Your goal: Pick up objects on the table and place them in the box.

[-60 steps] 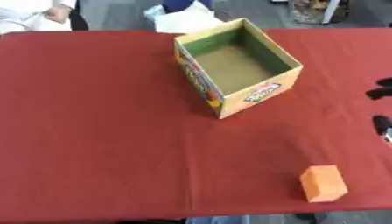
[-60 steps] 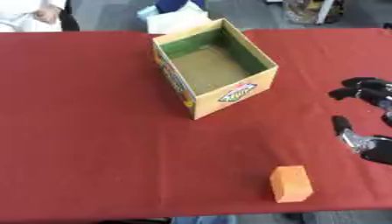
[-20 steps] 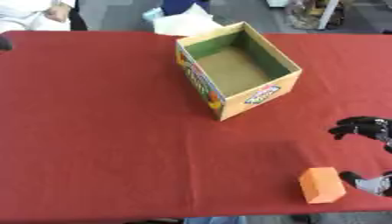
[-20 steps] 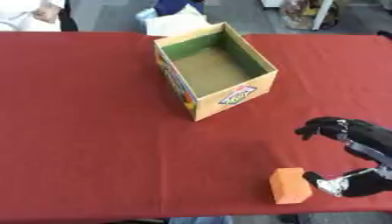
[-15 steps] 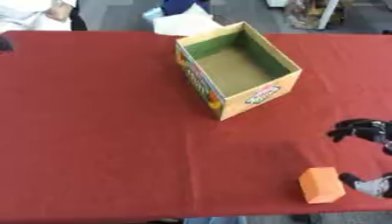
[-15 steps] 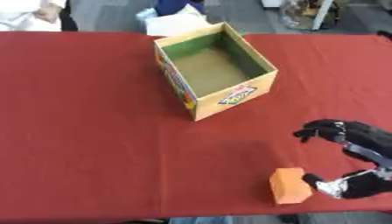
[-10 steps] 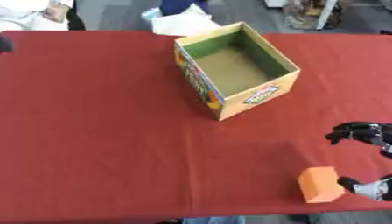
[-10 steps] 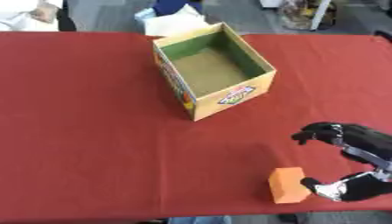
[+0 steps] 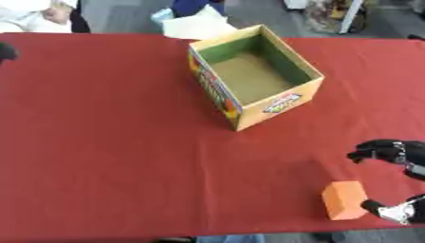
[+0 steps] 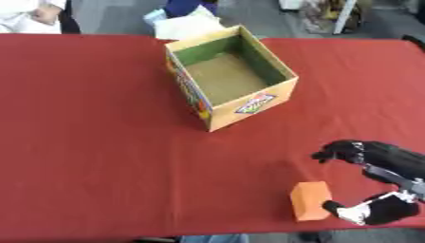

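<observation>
An orange block (image 10: 309, 200) lies near the front edge of the red table (image 10: 99, 142), right of centre. My right hand (image 10: 383, 179) is right beside it, open, with the fingers (image 10: 336, 151) spread above the block and the thumb tip (image 10: 336, 208) touching its right side. An open cardboard box (image 10: 228, 77) with a green inside and printed sides stands farther back, near the middle. Nothing lies in it. A dark bit at the left edge (image 9: 5, 51) may be my left hand; its fingers are not visible.
White paper or cloth (image 10: 187, 24) lies just behind the box at the far table edge. A person in white sits at the far left corner (image 10: 29, 12). The red cloth spreads bare to the left of the box and block.
My right hand has come in from the right edge and lowered to the orange block, its thumb coming to the block's side. The block and the box stay where they were.
</observation>
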`<state>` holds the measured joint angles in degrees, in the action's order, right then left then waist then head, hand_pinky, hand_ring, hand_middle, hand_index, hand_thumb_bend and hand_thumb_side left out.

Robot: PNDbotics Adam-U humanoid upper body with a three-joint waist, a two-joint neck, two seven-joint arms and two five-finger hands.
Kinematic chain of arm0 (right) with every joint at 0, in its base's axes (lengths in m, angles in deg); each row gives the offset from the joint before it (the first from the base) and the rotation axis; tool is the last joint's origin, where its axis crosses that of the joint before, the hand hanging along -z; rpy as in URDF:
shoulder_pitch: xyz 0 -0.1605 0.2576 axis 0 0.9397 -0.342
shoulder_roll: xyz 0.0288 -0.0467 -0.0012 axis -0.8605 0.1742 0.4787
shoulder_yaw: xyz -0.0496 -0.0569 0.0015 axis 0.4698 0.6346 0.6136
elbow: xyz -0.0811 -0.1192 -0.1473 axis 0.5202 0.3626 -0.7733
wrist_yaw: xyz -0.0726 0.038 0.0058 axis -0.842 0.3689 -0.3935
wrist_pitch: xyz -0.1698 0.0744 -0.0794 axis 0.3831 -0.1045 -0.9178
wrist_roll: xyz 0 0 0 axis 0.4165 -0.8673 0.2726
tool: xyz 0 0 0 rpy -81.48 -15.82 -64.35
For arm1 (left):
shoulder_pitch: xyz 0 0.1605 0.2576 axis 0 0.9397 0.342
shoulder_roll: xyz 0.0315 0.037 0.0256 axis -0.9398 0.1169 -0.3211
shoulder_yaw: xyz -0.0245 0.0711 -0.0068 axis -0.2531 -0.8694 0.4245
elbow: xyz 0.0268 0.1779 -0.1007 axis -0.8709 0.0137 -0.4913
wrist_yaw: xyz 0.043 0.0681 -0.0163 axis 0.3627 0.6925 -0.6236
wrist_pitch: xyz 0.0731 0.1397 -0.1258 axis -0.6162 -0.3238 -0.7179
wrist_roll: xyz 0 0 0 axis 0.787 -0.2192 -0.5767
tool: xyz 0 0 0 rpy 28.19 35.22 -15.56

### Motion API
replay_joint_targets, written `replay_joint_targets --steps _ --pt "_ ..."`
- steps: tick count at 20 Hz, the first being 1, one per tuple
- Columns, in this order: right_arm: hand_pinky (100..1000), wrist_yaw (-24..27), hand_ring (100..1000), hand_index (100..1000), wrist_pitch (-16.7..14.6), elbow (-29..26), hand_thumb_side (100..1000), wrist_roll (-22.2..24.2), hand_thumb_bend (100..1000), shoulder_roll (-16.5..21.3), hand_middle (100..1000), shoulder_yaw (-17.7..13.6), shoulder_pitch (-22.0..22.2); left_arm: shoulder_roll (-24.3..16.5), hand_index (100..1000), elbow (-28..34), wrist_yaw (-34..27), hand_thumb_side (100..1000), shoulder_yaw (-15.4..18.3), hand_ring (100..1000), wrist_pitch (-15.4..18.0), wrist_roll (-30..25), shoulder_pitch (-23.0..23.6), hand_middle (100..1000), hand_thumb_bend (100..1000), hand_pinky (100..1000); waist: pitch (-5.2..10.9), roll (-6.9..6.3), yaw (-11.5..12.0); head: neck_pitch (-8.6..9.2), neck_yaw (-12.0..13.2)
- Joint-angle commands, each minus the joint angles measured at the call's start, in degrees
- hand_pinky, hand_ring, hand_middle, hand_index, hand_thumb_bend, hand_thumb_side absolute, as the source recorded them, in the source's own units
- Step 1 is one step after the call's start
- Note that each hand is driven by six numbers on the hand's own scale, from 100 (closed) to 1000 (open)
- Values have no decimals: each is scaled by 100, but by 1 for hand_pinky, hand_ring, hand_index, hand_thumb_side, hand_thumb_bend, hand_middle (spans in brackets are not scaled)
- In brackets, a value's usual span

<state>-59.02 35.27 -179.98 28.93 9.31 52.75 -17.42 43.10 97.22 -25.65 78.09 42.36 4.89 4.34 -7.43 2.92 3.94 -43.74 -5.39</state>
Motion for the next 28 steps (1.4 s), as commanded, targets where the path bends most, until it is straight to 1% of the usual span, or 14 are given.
replay_joint_targets --steps 1,9,20,28 --pt "873 -152 926 929 62 -85 523 75 349 34 768 -1 -44 -110 849 81 39 661 2 933 -38 -14 -37 1000 100 644 57 1 -2 -38 -18" --pt "878 -259 929 929 248 -85 554 244 339 -144 773 33 -59 -80 845 81 74 661 3 934 -58 -30 -36 1000 100 642 37 -7 11 -38 -49" --pt "883 -420 932 932 432 -27 570 512 346 -232 788 89 -50 -43 839 81 111 661 -6 931 -74 -75 -45 1000 100 639 -11 -30 25 -38 -71" --pt "884 -464 932 932 418 153 578 626 345 -247 793 135 -58 -17 835 81 139 660 -4 930 -76 -107 -55 1000 100 637 -52 -55 53 -38 -70"
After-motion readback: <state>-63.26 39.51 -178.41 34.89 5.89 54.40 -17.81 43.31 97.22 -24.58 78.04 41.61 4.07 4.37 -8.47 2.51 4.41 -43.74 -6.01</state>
